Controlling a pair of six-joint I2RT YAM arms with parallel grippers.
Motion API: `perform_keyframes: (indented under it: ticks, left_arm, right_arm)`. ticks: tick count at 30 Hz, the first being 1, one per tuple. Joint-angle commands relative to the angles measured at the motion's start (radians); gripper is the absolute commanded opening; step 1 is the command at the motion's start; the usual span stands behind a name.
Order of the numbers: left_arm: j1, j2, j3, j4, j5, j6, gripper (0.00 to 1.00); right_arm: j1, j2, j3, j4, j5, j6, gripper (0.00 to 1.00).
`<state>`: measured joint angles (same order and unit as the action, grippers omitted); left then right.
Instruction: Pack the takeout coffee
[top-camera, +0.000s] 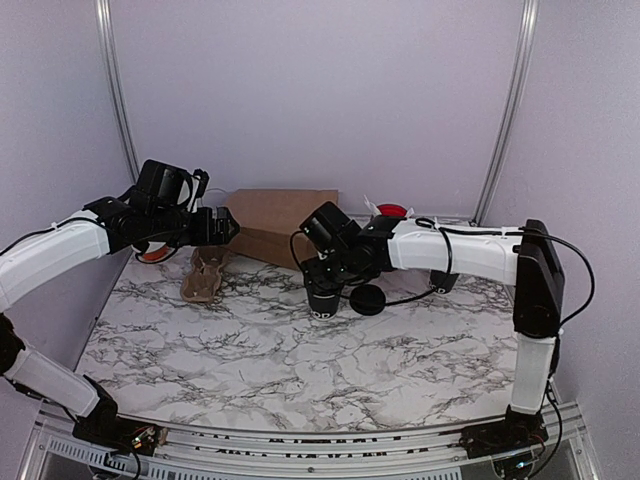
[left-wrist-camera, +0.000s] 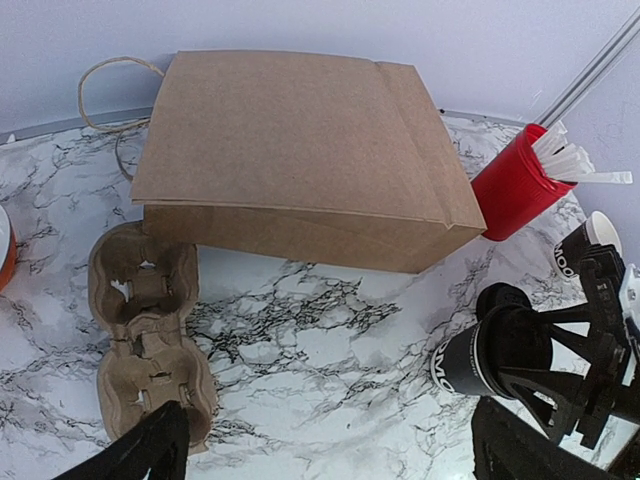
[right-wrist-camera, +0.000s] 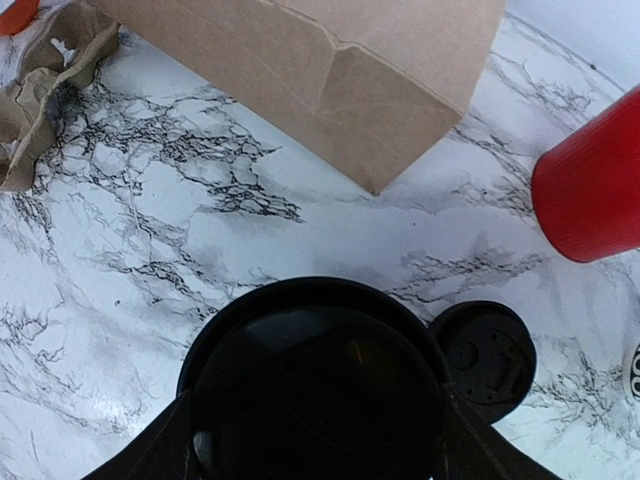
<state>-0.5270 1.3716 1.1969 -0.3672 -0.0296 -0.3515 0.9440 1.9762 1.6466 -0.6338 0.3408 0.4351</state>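
Cup (top-camera: 322, 300): mid-worktop (top-camera: 300, 370), in front of bag (top-camera: 285, 215), loose lid (right-wrist-camera: 485, 350) just to its right.
Right fingers (right-wrist-camera: 150, 455) press cup on both sides, from above. Side grip likely chosen to keep it level for carrying.
Cannot tell whether base rests on worktop or is just lifted.
Cup upright: long axis vertical, mouth up toward wrist camera, lettering low. Top looks black, maybe capped; unsure.
Left fingers (left-wrist-camera: 150, 450) wide, empty, above carrier (top-camera: 205, 275), probably waiting to steady it.
Red cup (left-wrist-camera: 515, 185) and second cup (left-wrist-camera: 585, 245) far right.
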Motion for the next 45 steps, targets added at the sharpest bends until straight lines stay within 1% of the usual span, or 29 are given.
perform_keyframes:
  ticks: [1,6,12,13,19,22,28,32,37,43,45]
  left_arm:
    - [0.01,-0.002,-0.002,-0.014,0.008,-0.001,0.99]
    - [0.012,0.004,-0.001,-0.011,0.003,-0.007,0.99]
    - [0.013,0.017,-0.001,0.006,0.012,-0.024,0.99]
    - [0.013,0.02,0.0,0.01,0.014,-0.028,0.99]
    - [0.012,0.038,0.006,0.026,0.025,-0.047,0.99]
    - [0.013,0.045,0.012,0.027,0.03,-0.052,0.99]
    - [0.012,0.052,0.015,0.028,0.026,-0.055,0.99]
    - [0.013,0.058,0.014,0.027,0.028,-0.056,0.99]
    - [0.012,0.064,0.016,0.03,0.032,-0.056,0.99]
    - [0.012,0.067,0.014,0.036,0.041,-0.058,0.99]
    - [0.012,0.067,0.012,0.037,0.042,-0.058,0.99]
  right_arm:
    - [-0.012,-0.122,-0.04,-0.012,0.037,0.03,0.7]
    - [-0.034,-0.232,-0.156,-0.036,0.061,0.071,0.7]
    - [-0.095,-0.428,-0.37,-0.062,0.087,0.141,0.7]
    - [-0.135,-0.458,-0.404,-0.065,0.093,0.152,0.7]
    - [-0.265,-0.632,-0.608,-0.09,0.128,0.192,0.7]
    - [-0.365,-0.695,-0.687,-0.087,0.136,0.201,0.7]
    - [-0.522,-0.773,-0.795,-0.067,0.147,0.204,0.7]
    - [-0.576,-0.817,-0.839,-0.045,0.154,0.211,0.7]
    - [-0.579,-0.846,-0.851,-0.032,0.133,0.218,0.75]
    - [-0.579,-0.86,-0.822,-0.061,0.122,0.214,0.92]
    - [-0.579,-0.864,-0.805,-0.075,0.129,0.214,0.95]
